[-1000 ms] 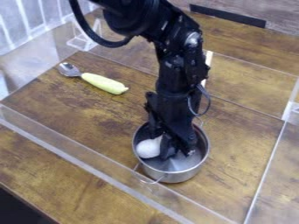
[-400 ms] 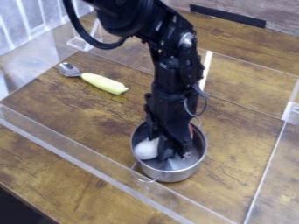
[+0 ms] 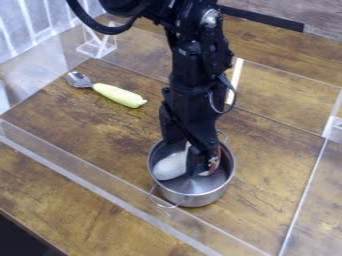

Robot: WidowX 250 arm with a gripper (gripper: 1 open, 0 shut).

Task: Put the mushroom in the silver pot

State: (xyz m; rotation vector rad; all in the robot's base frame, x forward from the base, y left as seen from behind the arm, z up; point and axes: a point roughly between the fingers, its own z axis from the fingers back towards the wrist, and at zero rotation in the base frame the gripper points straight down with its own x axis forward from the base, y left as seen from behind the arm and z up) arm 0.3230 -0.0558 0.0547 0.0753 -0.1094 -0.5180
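With the mushroom (image 3: 171,165) lying inside the pot (image 3: 195,190), I judge the placing all but done.

Detail: my gripper (image 3: 201,160) reaches into the pot, pointing down; its fingers (image 3: 207,160) look parted and grip nothing. The cream stem shows at the pot's left inner wall, while the cap shows partly to the right of the fingers. I see the main risk in the withdrawal: the fingers are close to the mushroom and the rim, so a sideways pull could snag the rim, tip the light pot, or drag it across the worktop (image 3: 80,125). A straight lift should avoid that. The yellow-green object (image 3: 119,95) lies well apart and poses no hazard. I can read no brand, label or writing anywhere.
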